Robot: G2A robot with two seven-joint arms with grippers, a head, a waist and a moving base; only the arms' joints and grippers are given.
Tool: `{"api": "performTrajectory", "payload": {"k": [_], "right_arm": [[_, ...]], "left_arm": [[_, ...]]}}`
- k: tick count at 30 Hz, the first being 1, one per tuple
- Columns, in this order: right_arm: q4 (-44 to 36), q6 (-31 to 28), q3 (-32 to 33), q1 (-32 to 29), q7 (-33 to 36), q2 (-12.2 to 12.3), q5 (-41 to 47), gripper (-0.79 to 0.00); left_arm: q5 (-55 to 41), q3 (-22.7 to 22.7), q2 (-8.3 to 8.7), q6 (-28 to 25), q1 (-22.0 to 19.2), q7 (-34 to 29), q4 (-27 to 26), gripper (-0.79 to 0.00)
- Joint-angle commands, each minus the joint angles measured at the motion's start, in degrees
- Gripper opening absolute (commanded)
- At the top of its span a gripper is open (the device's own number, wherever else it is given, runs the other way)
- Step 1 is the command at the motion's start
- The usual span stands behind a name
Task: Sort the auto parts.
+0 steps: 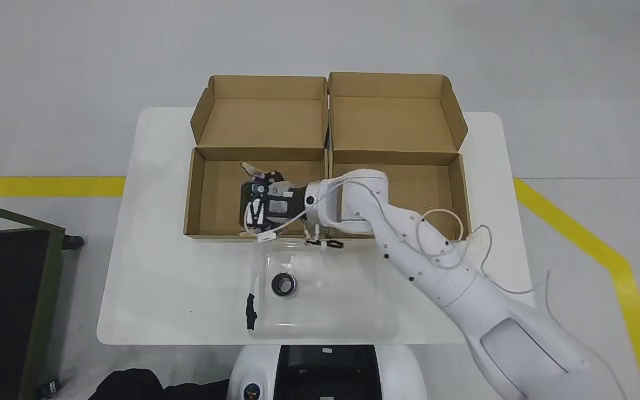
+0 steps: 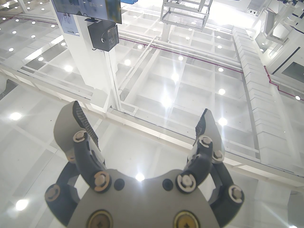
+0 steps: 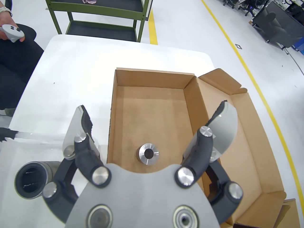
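My right gripper [image 1: 246, 205] [image 3: 153, 106] hangs open with nothing in it, high over the near end of the left cardboard box [image 1: 215, 195] [image 3: 154, 105]. Below its fingers a short silver metal bushing [image 3: 148, 153] with a centre hole stands on the box floor. A grey cylindrical part with a dark bore [image 1: 285, 285] [image 3: 30, 181] lies in the clear plastic tray [image 1: 330, 330] in front of the boxes. My left gripper [image 2: 140, 106] is open and empty, pointing up at the ceiling.
A second open cardboard box [image 1: 440, 190] adjoins the first on its right, both with lids folded back. A small black piece [image 1: 248, 310] lies at the tray's left edge. A green shelf cart [image 1: 20, 300] [image 3: 95, 8] stands off the table's left side.
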Motion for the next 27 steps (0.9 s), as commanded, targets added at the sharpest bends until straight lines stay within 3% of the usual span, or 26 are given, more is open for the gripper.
{"api": "performTrajectory", "payload": {"k": [1, 9, 27], "right_arm": [[-3.2, -0.7, 1.1, -1.7, 1.3, 0.6, -0.3, 0.0], [-15.0, -4.5, 4.7, -9.5, 6.5, 3.1, -1.9, 0.0], [-28.4, -14.7, 11.4, -24.2, 10.9, 7.9, -4.5, 0.0]], "left_arm": [[0.0, 0.0, 0.0, 0.0, 0.0, 0.0, 0.0, 0.0], [0.0, 0.0, 0.0, 0.0, 0.0, 0.0, 0.0, 0.0], [0.0, 0.0, 0.0, 0.0, 0.0, 0.0, 0.0, 0.0]]}}
